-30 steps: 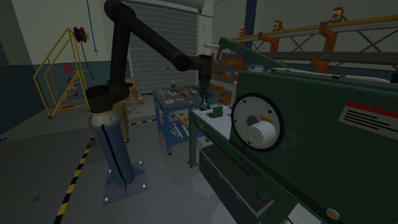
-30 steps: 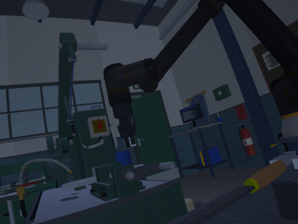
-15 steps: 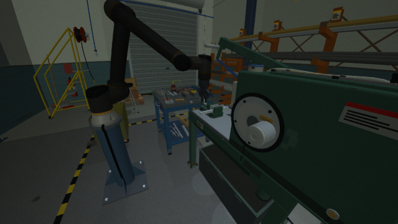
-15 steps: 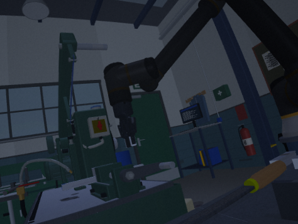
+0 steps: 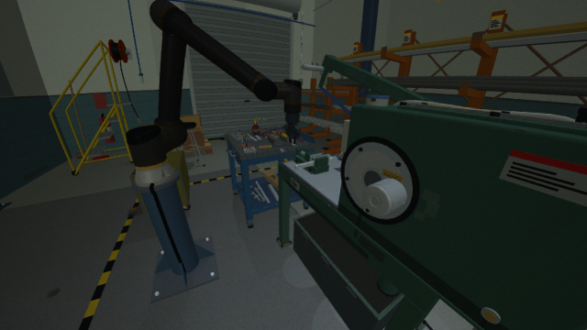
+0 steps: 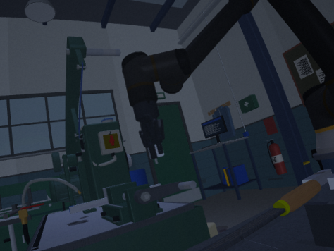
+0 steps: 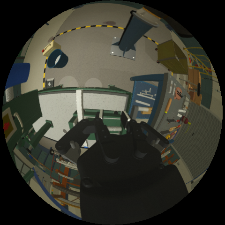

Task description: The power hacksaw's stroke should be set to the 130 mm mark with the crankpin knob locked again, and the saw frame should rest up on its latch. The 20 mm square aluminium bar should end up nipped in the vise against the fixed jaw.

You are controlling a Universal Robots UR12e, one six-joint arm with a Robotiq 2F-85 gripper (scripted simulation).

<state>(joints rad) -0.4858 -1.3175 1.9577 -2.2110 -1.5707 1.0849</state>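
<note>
The aluminium bar (image 7: 78, 103) lies across the saw's white bed beside the green vise (image 7: 103, 117), running past the vise's left end; whether the jaws nip it I cannot tell. My gripper (image 7: 112, 121) hangs above the vise (image 6: 130, 204), open and holding nothing, fingers pointing down. The saw frame (image 6: 75, 95) stands raised at a slant, sloping up from the machine body toward the bed's end. On the saw's green side panel the white crank disc carries the ribbed crankpin knob (image 5: 385, 198) below a small yellow mark.
The vise handle (image 6: 165, 188) sticks out toward the open end of the bed. A blue tool cart (image 5: 261, 151) with hand tools stands just beyond the bed's end. The arm's pedestal (image 5: 172, 229) stands on the floor beside a striped line.
</note>
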